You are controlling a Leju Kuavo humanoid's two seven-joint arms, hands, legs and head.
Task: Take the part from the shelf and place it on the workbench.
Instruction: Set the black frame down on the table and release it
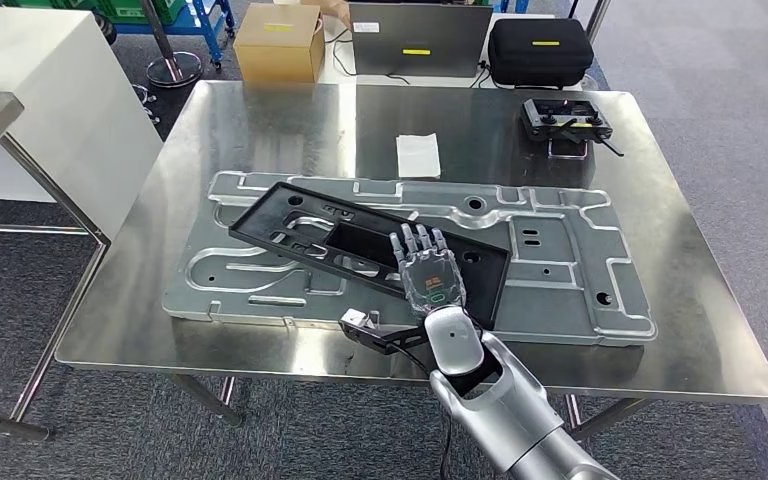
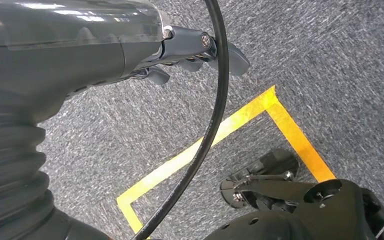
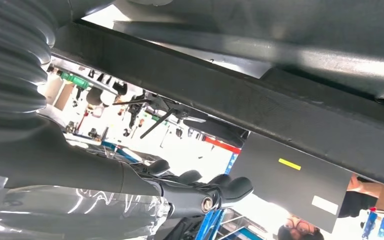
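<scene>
The part is a long black plastic panel (image 1: 290, 225) with cut-outs. It lies flat and slanted on a large silver metal plate (image 1: 570, 265) on the steel workbench (image 1: 260, 120). My right hand (image 1: 430, 272) hovers palm-down over the panel's near right end, fingers straight and spread, holding nothing. In the right wrist view a bright gap separates the dark fingers (image 3: 215, 189) from the panel's edge (image 3: 240, 107). My left hand (image 2: 195, 55) hangs over the grey carpet with its fingers loosely extended and nothing in it.
A white cloth (image 1: 418, 155) and a black controller (image 1: 565, 120) lie on the far half of the bench. Behind it stand a cardboard box (image 1: 280, 42), a laptop (image 1: 420, 40) and a black case (image 1: 540, 50). A person (image 3: 292, 230) is beyond the bench. Yellow tape (image 2: 240, 120) marks the floor.
</scene>
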